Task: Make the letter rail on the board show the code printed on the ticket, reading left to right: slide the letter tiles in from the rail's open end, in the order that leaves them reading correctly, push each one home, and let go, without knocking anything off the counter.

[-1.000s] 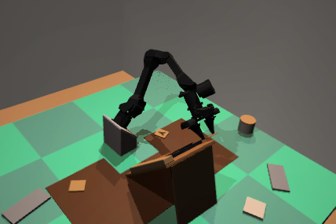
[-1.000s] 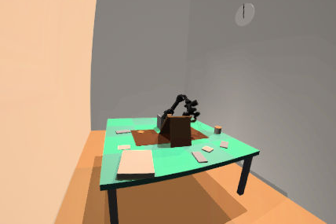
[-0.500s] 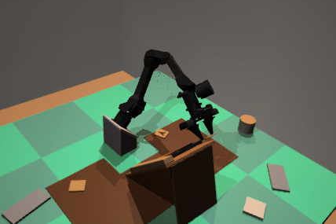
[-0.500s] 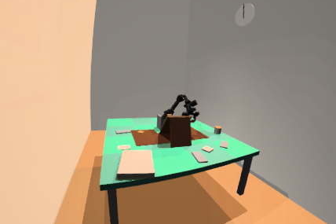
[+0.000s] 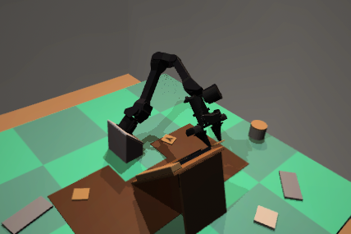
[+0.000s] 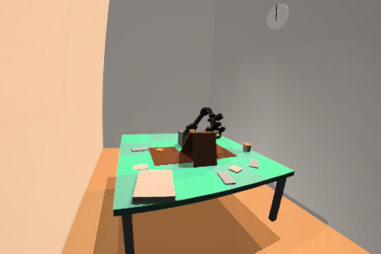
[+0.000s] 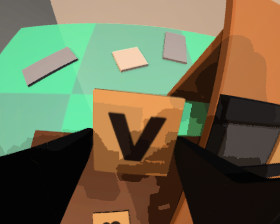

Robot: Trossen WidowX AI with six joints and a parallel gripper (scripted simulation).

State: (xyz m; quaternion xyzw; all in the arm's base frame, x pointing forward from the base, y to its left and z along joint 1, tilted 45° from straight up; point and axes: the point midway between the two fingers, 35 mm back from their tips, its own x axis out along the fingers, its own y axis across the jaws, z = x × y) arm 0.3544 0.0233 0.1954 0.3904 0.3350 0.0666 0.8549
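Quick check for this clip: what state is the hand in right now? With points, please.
Hand (image 5: 216,144) (image 7: 135,139): closed on the V tile (image 7: 102,157), which sits between its two fingers, letter facing the wrist view.

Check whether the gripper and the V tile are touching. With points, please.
Touching: the wrist view shows the V tile (image 7: 139,167) clamped between the gripper's (image 7: 134,136) (image 5: 216,144) two fingers, one at each side edge.

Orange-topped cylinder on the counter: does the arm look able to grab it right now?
Probably not as things stand: the gripper is shut on the V tile. Nothing visible stands between it and the orange-topped cylinder, so the way looks free otherwise.
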